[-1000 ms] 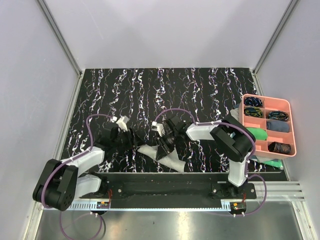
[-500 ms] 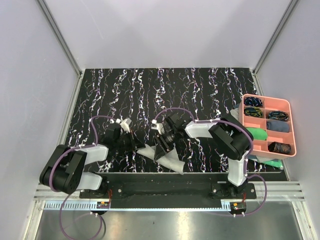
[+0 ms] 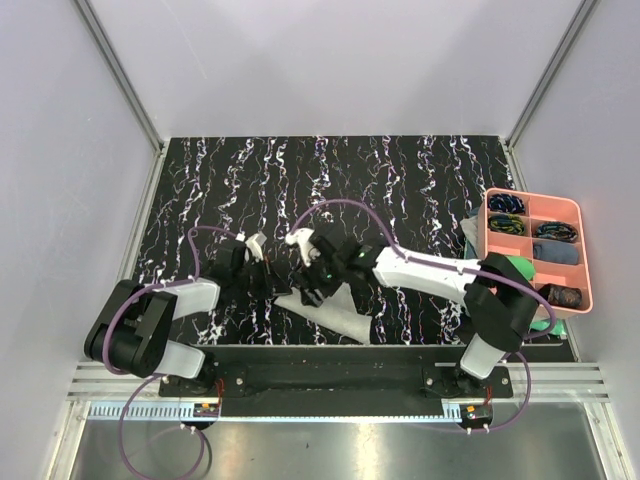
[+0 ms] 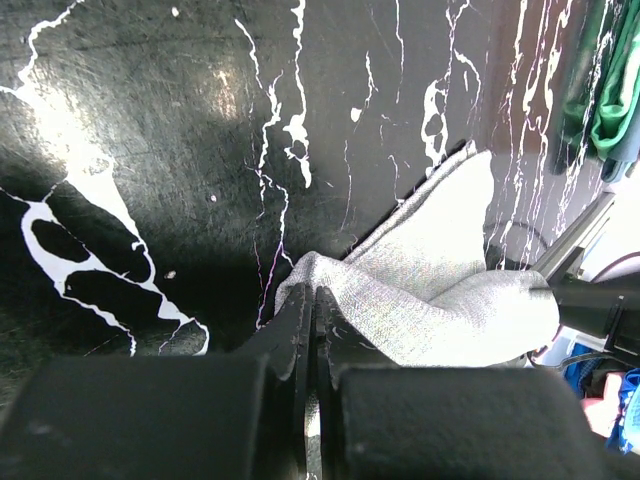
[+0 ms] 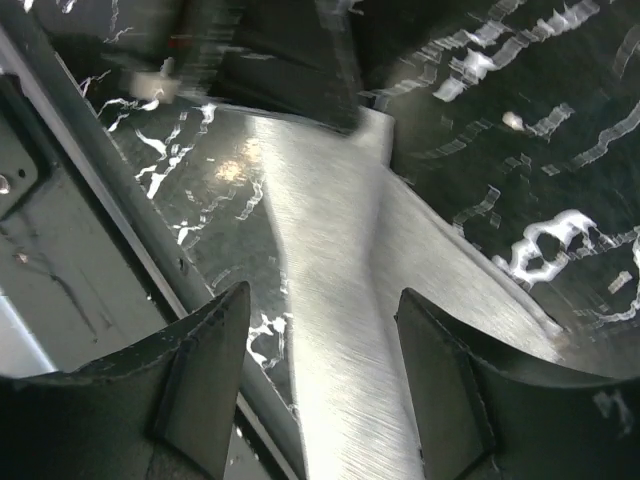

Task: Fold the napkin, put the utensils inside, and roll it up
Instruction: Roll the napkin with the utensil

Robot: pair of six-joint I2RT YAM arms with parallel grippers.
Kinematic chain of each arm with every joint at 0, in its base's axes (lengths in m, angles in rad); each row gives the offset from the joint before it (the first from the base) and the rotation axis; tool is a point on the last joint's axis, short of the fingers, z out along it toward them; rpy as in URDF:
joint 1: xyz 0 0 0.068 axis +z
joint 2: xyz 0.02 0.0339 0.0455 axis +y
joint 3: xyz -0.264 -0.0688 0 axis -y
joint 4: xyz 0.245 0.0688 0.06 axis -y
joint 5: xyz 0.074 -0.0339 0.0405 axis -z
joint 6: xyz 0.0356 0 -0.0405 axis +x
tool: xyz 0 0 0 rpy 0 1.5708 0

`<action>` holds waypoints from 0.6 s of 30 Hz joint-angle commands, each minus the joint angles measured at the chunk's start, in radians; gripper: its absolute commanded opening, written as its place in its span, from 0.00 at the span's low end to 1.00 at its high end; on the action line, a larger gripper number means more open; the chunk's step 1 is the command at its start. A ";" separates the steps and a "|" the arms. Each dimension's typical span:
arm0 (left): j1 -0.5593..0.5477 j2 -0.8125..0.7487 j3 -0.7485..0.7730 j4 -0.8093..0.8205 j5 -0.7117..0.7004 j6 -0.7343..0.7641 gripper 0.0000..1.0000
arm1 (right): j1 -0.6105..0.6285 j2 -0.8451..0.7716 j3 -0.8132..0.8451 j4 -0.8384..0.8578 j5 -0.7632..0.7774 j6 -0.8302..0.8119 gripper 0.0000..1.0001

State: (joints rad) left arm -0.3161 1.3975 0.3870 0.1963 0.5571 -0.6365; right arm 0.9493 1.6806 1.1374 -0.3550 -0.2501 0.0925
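Observation:
The napkin (image 3: pixel 338 314) lies bunched in a long light grey strip near the table's front edge. My left gripper (image 3: pixel 272 284) is shut on its left end; in the left wrist view the jaws (image 4: pixel 313 300) pinch a raised fold of the napkin (image 4: pixel 440 295). My right gripper (image 3: pixel 316 284) hovers just above the cloth, beside the left one. In the right wrist view it (image 5: pixel 320 335) stands open, its fingers straddling the napkin (image 5: pixel 335 300) without touching it. The utensils show in no view.
A pink compartment tray (image 3: pixel 586 252) with rolled cloths stands at the right edge, and green cloths (image 3: pixel 520 268) lie beside it. A metal rail (image 3: pixel 330 356) runs along the front edge, close to the napkin. Green cloth (image 4: pixel 606 90) also shows in the left wrist view.
My left gripper has closed on the napkin's left end. My right gripper has opened, let go of the cloth and risen as its arm stretched out.

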 commanded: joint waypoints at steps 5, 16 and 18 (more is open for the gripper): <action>0.000 0.015 0.036 -0.035 -0.005 0.020 0.00 | 0.183 0.063 0.064 -0.056 0.400 -0.057 0.70; 0.000 0.012 0.036 -0.040 -0.002 0.017 0.00 | 0.224 0.139 0.052 -0.061 0.431 -0.066 0.66; 0.000 0.012 0.039 -0.040 -0.002 0.015 0.00 | 0.226 0.152 0.047 -0.059 0.420 -0.066 0.64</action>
State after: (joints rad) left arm -0.3161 1.4048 0.3996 0.1722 0.5575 -0.6365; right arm 1.1606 1.8175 1.1652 -0.4171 0.1402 0.0402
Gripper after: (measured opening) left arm 0.009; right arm 0.660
